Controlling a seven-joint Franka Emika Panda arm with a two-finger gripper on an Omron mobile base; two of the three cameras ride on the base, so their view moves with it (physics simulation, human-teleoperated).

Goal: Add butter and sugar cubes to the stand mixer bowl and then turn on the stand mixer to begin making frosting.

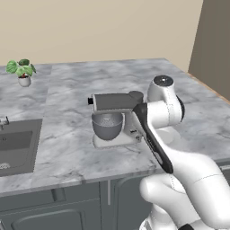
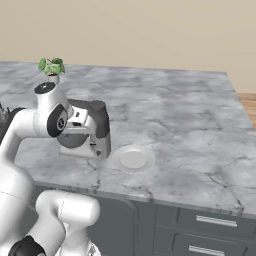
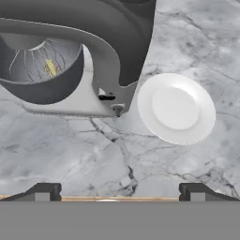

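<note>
Frosting-making here turns on the stand mixer (image 1: 117, 117), which sits toward the front edge of the marble worktop (image 1: 67, 152), roughly midway along it, its boxy head lowered over the bowl. That lowered head matters: the whisk hangs down inside the stand mixer bowl (image 3: 40, 75), so anything dropped in must pass beside the wires.

From the hand view, the bowl rests on the mixer's whitish base, and a pale yellow sliver lies in it behind the whisk wires, which I take to be the butter (image 3: 49, 67). I cannot make out any sugar cubes, either in the bowl or on the worktop; they may be too small or hidden by the head.

Just beside the mixer, on the side nearer the worktop's far corner by the wooden floor, lies a round white plate (image 3: 176, 108) with nothing on it, close to the base but not touching. It reads as the spot where the ingredients were laid out, near enough for short carries.

A black control (image 3: 107, 97) and a small round dial (image 3: 117, 110) sit on the column's foot, facing the worktop's front edge.

The gripper (image 3: 120, 191) hovers above the front edge with its fingers spread fully apart and nothing between them, looking down at the column. Judging from that, switching the mixer on looks like the step at hand.
</note>
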